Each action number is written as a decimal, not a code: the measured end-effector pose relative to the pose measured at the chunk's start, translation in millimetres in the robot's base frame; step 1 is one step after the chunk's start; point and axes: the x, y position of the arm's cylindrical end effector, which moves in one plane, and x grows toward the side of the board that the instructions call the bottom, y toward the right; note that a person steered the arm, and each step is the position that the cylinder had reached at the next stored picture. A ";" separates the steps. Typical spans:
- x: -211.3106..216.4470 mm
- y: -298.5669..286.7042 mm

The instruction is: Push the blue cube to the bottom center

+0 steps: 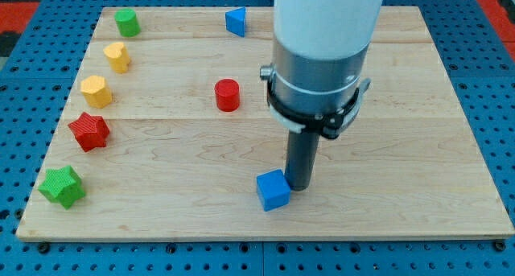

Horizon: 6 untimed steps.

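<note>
The blue cube [273,189] lies on the wooden board [402,147] near the view's bottom, about at its middle. My tip [299,185] stands on the board right at the cube's right side, touching or nearly touching it. The rod rises from there into the grey and white arm body that fills the view's top middle.
A red cylinder [228,95] stands left of the arm. A blue triangular block [236,22] is at the top. Along the left edge run a green cylinder [126,22], a yellow heart [117,56], a yellow hexagon [96,92], a red star [89,131] and a green star [62,186].
</note>
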 end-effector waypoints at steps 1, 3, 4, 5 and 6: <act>3.1 23.3; 10.8 -6.7; 12.0 -21.7; 21.7 -34.6; 15.8 -54.1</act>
